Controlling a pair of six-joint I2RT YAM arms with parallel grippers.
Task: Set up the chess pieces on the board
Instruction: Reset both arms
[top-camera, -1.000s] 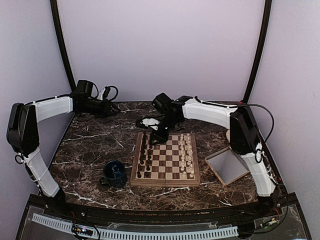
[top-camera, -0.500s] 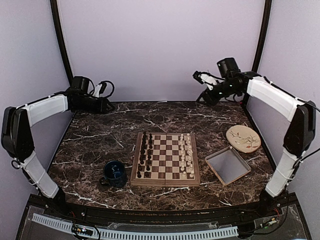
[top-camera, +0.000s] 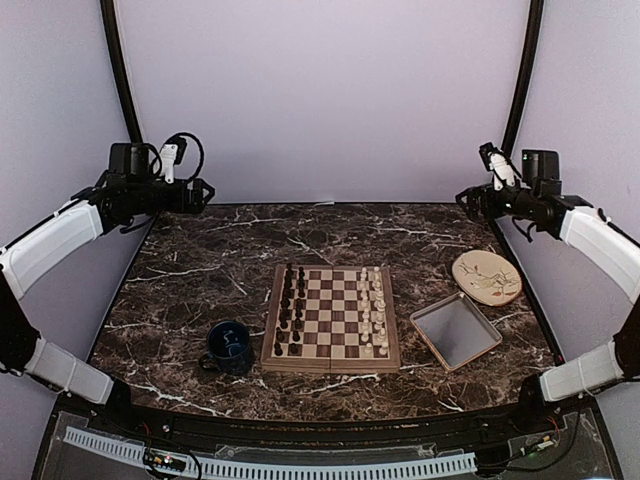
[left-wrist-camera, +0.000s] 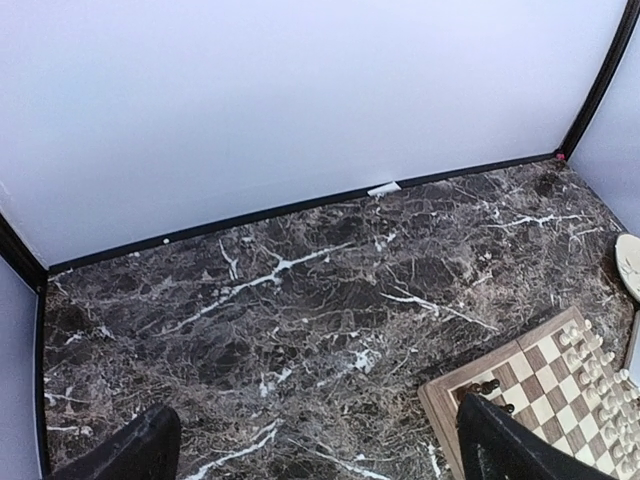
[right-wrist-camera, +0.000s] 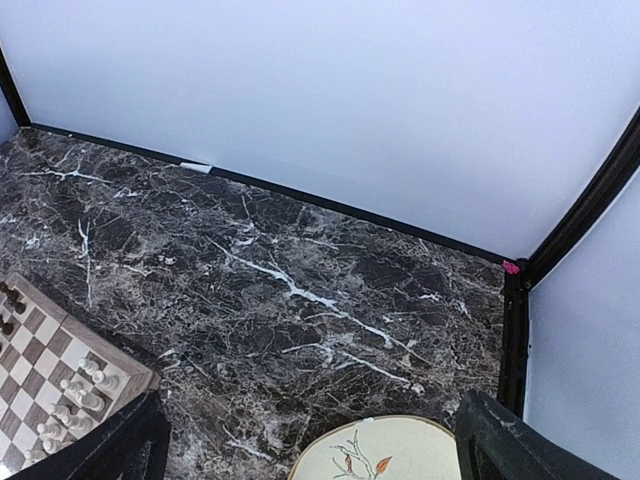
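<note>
Left end effector (top-camera: 198, 192) high at far left, spread wide, empty; right end effector (top-camera: 466, 200) mirrored, seemingly empty too.

Likely a lab booth: plain lilac walls (top-camera: 320, 100), black frame (top-camera: 122, 90), marble tabletop (top-camera: 200, 270).

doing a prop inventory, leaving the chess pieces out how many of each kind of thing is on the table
chessboard: 1
blue mug: 1
grey tray: 1
round plate: 1
total: 4
</note>
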